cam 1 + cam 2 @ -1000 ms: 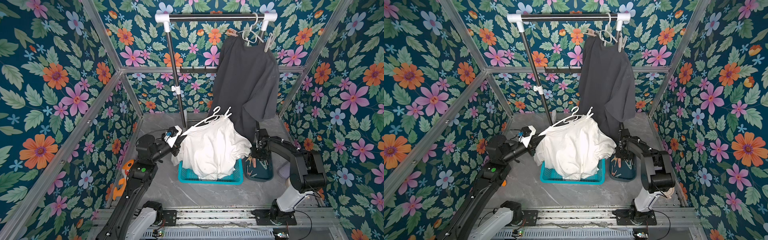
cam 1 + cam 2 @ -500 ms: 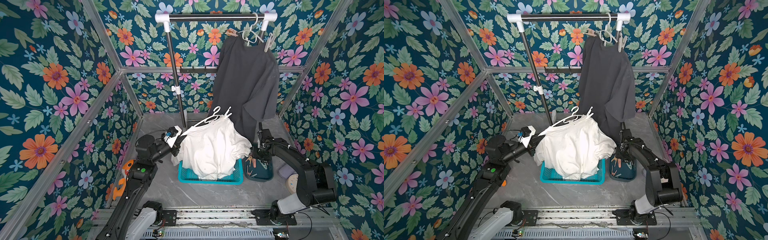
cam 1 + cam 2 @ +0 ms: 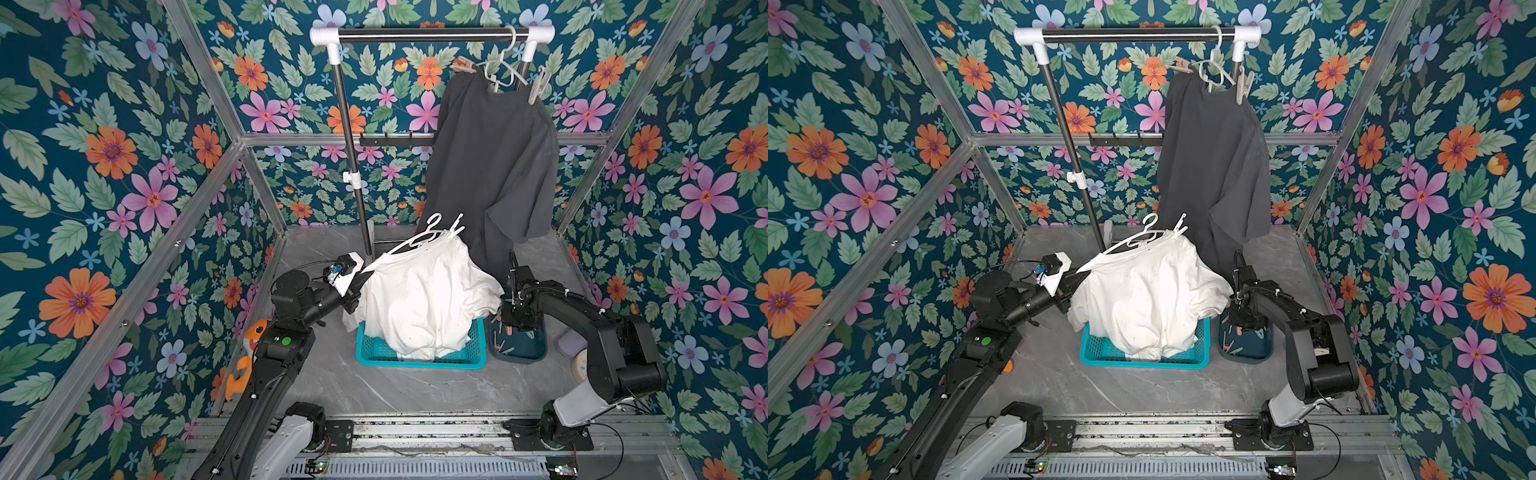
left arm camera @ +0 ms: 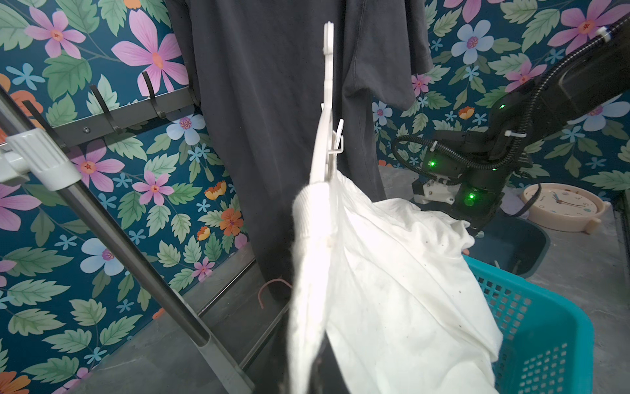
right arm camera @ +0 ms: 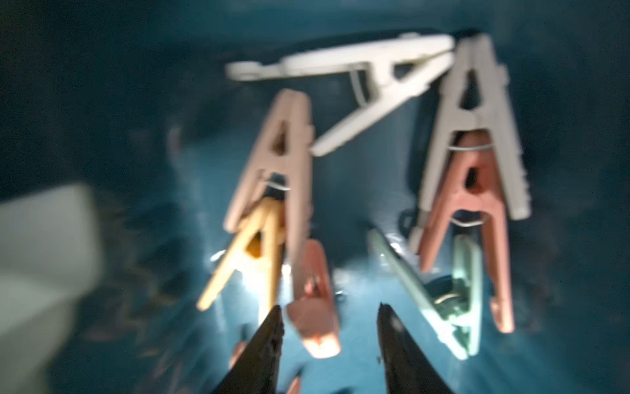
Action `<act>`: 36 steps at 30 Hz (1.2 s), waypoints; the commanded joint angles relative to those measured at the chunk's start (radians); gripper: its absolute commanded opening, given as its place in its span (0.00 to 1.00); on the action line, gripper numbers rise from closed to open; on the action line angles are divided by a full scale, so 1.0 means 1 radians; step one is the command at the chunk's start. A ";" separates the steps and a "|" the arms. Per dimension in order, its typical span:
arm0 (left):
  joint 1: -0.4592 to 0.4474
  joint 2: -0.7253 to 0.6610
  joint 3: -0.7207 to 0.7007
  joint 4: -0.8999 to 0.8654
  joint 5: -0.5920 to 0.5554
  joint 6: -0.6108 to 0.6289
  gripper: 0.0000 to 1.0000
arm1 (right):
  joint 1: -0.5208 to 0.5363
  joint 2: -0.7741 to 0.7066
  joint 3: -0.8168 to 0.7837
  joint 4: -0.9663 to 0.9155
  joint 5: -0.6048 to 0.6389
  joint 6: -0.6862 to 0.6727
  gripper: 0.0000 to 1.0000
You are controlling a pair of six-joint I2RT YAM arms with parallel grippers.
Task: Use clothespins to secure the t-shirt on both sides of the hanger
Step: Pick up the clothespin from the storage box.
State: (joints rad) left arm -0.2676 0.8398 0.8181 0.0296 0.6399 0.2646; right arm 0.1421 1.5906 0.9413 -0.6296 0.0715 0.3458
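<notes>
My left gripper (image 3: 359,286) (image 3: 1075,280) (image 4: 306,382) is shut on the shoulder of the white t-shirt (image 3: 419,299) (image 3: 1142,299) (image 4: 392,290), which is draped over a white hanger (image 3: 419,241) (image 3: 1138,239) (image 4: 324,136) and held up above the basket. One white clothespin (image 3: 457,222) (image 4: 337,136) is clipped at the hanger's far side. The right gripper (image 3: 515,322) (image 3: 1241,322) (image 5: 330,306) is open, down inside the dark teal bin (image 3: 519,353) of loose clothespins (image 5: 470,177). A pink clothespin (image 5: 315,307) lies between its fingers, closer to one of them.
A turquoise basket (image 3: 419,361) sits under the shirt. A dark grey t-shirt (image 3: 490,166) hangs pinned on the rack (image 3: 353,166) behind. A beige clock (image 4: 562,208) lies past the bin and an orange toy (image 3: 245,353) lies by the left wall.
The right arm has swung its elbow outward and its gripper has shifted sideways in the bin, jaws a little narrower. The left arm and the shirt have not moved.
</notes>
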 commanded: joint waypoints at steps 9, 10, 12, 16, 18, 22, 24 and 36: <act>0.002 0.002 0.006 0.070 0.008 -0.006 0.00 | -0.076 -0.073 -0.038 0.027 0.005 0.012 0.40; 0.002 0.002 0.006 0.070 0.006 -0.005 0.00 | -0.075 -0.072 -0.036 0.031 -0.025 0.009 0.40; 0.001 0.002 0.006 0.069 0.006 -0.005 0.00 | -0.070 -0.073 -0.036 0.034 -0.042 0.006 0.37; 0.001 0.001 0.004 0.070 0.005 -0.004 0.00 | -0.065 -0.089 -0.056 0.053 -0.127 0.023 0.43; 0.001 0.004 0.004 0.071 0.010 -0.006 0.00 | -0.064 -0.080 -0.066 0.070 -0.152 0.039 0.44; 0.001 -0.002 0.004 0.070 0.006 -0.005 0.00 | -0.060 -0.051 -0.070 0.083 -0.141 0.052 0.42; 0.002 -0.005 0.003 0.069 0.002 -0.002 0.00 | -0.059 -0.051 -0.077 0.098 -0.138 0.055 0.42; 0.001 -0.018 0.001 0.064 -0.006 0.004 0.00 | -0.059 0.049 -0.003 0.072 -0.063 0.029 0.42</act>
State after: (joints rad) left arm -0.2676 0.8261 0.8181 0.0296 0.6422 0.2649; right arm 0.0830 1.6363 0.9272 -0.5468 -0.0223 0.3820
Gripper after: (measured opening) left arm 0.104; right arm 0.421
